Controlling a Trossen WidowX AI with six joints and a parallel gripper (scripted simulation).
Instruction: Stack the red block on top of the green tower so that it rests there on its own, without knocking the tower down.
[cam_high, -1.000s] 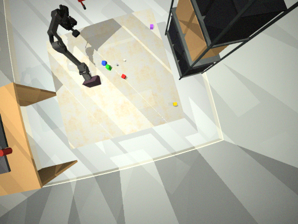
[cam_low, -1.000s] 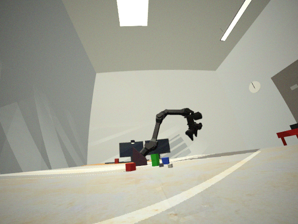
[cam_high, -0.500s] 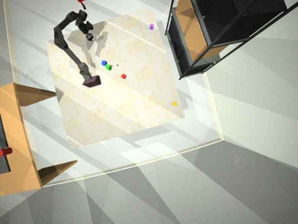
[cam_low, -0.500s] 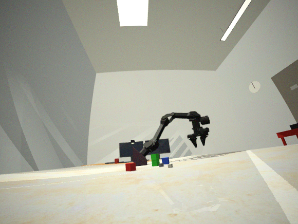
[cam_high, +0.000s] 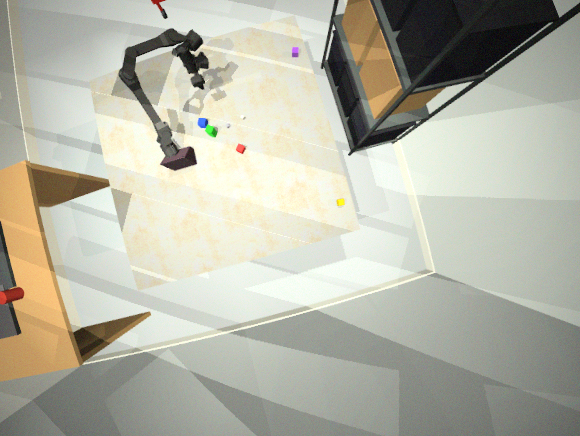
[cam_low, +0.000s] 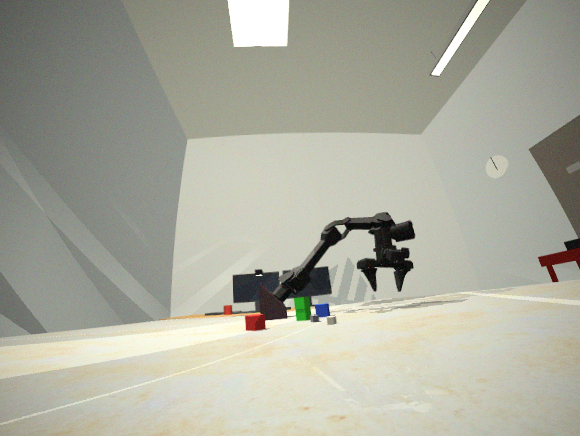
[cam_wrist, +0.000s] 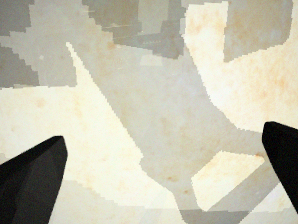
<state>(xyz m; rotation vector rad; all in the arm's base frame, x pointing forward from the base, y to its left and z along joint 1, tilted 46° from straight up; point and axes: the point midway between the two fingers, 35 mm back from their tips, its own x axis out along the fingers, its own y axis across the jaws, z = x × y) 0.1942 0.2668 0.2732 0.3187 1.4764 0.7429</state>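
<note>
Red block (cam_low: 255, 321) sits low left of centre in the exterior view, left of the green tower (cam_low: 302, 307); the gripper (cam_low: 385, 280) hangs spread and empty at right. Reaching phase, I'd judge; next it must swing over the block.

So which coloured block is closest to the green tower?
The blue block. It sits right beside the green tower, nearly touching it. The red block is farther off, and the yellow and purple ones lie far away.
</note>
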